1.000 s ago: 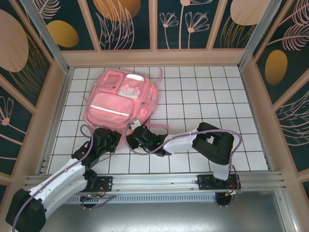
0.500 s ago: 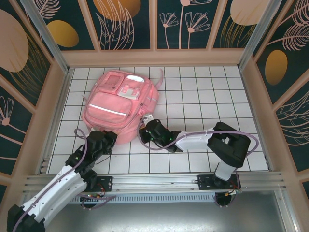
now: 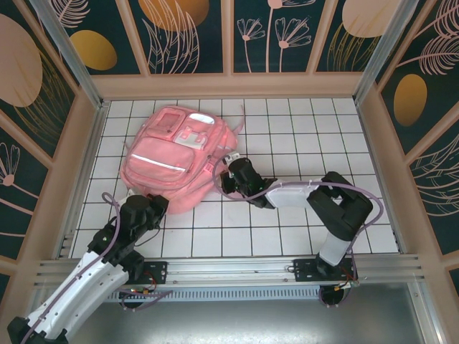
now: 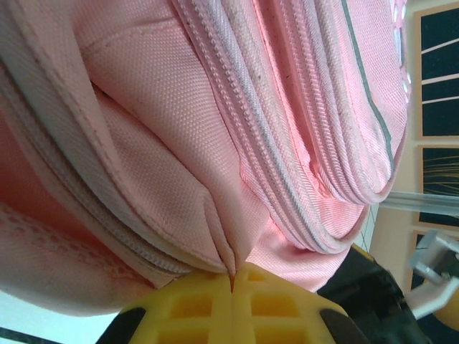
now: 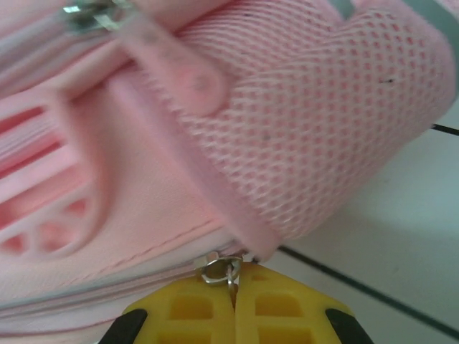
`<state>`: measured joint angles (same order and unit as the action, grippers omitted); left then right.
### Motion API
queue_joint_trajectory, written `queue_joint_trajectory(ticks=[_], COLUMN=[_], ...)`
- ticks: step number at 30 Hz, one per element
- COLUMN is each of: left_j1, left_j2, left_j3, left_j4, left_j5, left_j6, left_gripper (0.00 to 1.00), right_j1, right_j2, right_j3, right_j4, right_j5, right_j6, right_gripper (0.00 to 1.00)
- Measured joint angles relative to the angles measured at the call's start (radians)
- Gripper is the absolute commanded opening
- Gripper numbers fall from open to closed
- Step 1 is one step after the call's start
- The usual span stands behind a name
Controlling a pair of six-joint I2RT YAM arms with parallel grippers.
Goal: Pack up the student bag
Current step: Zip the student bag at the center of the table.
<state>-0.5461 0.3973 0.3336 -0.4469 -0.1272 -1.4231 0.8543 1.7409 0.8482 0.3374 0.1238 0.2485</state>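
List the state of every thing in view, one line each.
student bag: lying flat, front pockets up.
left end effector: shut on a fold of the student bag.
right end effector: shut on the zipper pull.
zipper pull: clamped in the right end effector.

White gridded table (image 3: pixel 301 129) ringed by dark floral wall panels (image 3: pixel 287 36), an aluminium rail (image 3: pixel 229 266) along its near edge

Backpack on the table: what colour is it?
The backpack is pink, with a pale strip; clearest in the top view.
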Motion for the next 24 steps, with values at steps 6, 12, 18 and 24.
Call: queue_joint_trajectory(ticks=[6, 12, 18, 24], left_j1=[0.008, 0.008, 0.008, 0.008], left_j2=[-0.032, -0.037, 0.025, 0.044], left_j3=[0.024, 0.029, 0.028, 0.031], left_j4=[-0.088, -0.103, -0.053, -0.035], left_j5=[-0.070, -0.082, -0.051, -0.046], left_j6=[0.033, 0.056, 0.088, 0.122], left_gripper=[0.00, 0.00, 0.00, 0.13], right_j1=[-0.111, -0.153, -0.154, -0.183], right_j2=[0.119, 0.143, 0.132, -0.002], right_j3=[0.104, 0.146, 0.138, 0.060], right_j4=[-0.044, -0.059, -0.059, -0.081], right_j5=[0.048, 0.065, 0.066, 0.088], right_j6=[-0.008, -0.008, -0.010, 0.000], right_gripper=[0.00, 0.00, 0.27, 0.46])
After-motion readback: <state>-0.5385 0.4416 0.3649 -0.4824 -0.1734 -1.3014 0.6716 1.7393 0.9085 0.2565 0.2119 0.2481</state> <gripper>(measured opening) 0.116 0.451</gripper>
